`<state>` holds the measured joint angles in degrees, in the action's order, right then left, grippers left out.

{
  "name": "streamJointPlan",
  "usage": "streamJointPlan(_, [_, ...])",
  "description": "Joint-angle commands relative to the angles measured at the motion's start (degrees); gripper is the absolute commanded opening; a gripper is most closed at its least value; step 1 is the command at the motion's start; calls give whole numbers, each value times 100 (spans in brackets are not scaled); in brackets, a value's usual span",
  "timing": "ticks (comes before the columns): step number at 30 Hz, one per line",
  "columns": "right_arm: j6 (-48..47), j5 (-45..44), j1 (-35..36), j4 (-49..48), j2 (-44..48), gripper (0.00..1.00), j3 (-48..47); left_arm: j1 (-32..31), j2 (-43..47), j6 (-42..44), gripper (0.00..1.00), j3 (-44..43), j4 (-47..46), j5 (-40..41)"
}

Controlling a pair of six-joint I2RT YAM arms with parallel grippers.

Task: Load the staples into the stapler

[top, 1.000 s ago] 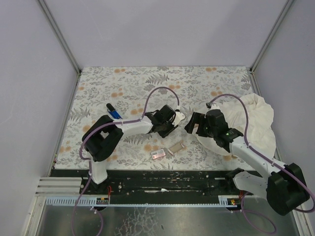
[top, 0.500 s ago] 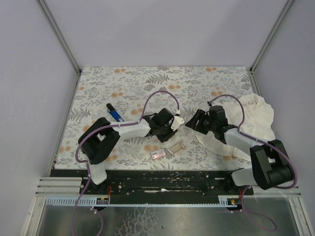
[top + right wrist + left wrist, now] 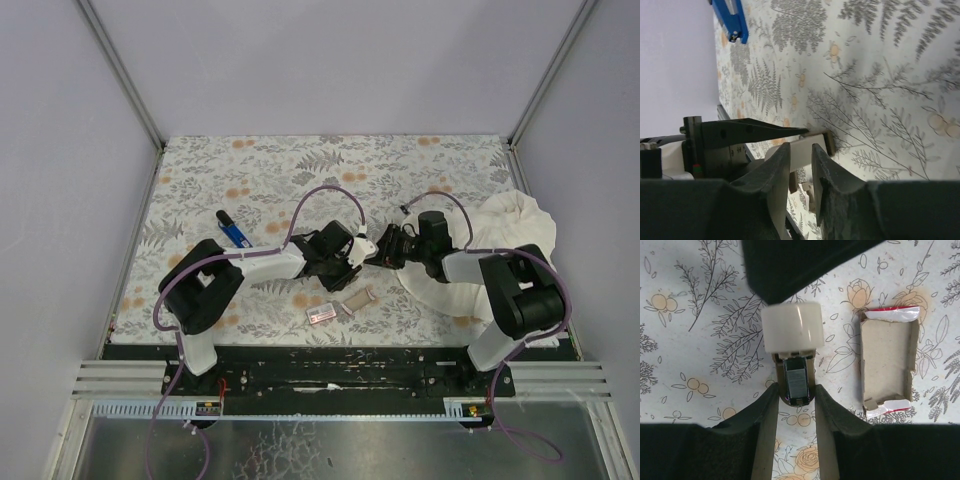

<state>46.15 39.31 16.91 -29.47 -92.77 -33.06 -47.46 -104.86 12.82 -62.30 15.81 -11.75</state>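
Between the two arms, my left gripper (image 3: 350,256) (image 3: 795,390) is shut on a small open stapler (image 3: 795,371) with a grey strip of staples (image 3: 796,381) in it. The stapler's white top is raised. My right gripper (image 3: 383,250) (image 3: 801,151) has its fingers pressed on both sides of that top. A blue tool (image 3: 232,228) (image 3: 731,19) lies apart at the left of the table. The white box with a pink label (image 3: 321,314) and an open cardboard tray (image 3: 358,300) (image 3: 887,360) lie in front of the grippers.
A big white cloth (image 3: 510,250) is heaped at the right, under the right arm. The floral table cover (image 3: 300,170) ends at a black rail (image 3: 320,360) along the near edge. Grey walls enclose the other three sides.
The right arm swung left to the piece held by the left gripper, and its wide-open jaws closed on the stapler's white top. The left gripper kept its grip.
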Motion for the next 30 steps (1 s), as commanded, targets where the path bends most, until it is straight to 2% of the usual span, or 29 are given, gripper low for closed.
streamJointPlan(1, [8,764,138,-514,-219,29,-393,-13,-37,35,14,56,-165,-217])
streamJointPlan(10, [71,456,725,-637,-644,26,-197,-11,1,-88,14,89,-311,-120])
streamJointPlan(12, [132,326,720,-679,-677,26,-102,-9,67,-126,19,127,-364,-54])
streamJointPlan(16, [234,232,724,-744,-625,26,-19,-10,235,-225,34,119,-342,36])
streamJointPlan(19, [240,151,714,-603,-350,28,-28,-10,468,-321,50,90,-238,115])
streamJointPlan(23, [-91,-167,642,123,347,38,-116,-3,892,-451,63,170,-134,132])
streamJointPlan(25, [-208,-350,515,488,709,48,-105,32,1034,-534,67,224,-127,130])
streamJointPlan(30, [-525,-965,271,1477,1557,63,-67,277,1009,-861,69,201,-139,-124])
